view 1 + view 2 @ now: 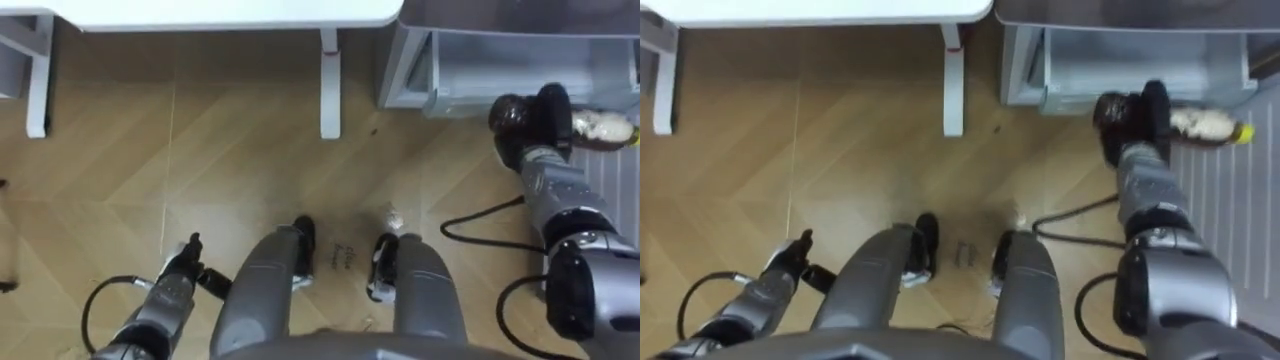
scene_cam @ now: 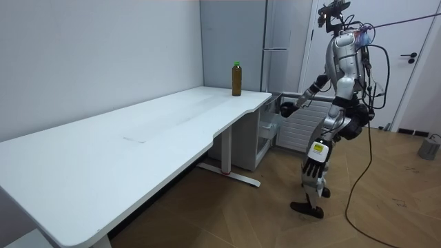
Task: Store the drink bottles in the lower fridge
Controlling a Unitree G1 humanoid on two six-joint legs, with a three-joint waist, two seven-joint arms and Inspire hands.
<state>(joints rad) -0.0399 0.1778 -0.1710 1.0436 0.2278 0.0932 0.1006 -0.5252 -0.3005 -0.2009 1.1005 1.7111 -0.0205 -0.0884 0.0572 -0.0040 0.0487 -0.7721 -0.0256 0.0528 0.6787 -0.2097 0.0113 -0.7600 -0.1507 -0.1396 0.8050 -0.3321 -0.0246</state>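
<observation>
While the fingers (image 1: 512, 116) of the right hand (image 1: 530, 112) curl round a brown drink bottle (image 1: 600, 128), it sits just at the open lower fridge (image 1: 480, 75), not yet set inside. Left hand (image 1: 185, 262) hangs low by the leg; its fingers are open. Second bottle (image 2: 236, 78) stands on the desk (image 2: 138, 131), well apart. Judged about midway: one drink arriving, one left to fetch.

Brown bottle (image 1: 1208, 125), pale label, yellow cap, lay sideways in the right hand (image 1: 1130, 118), cap pointing away from it. Lower fridge (image 1: 500, 70) stood open just ahead of the hand. Second bottle (image 2: 236, 78), green-capped, stood upright on the table (image 2: 138, 131), well apart from the hand.
</observation>
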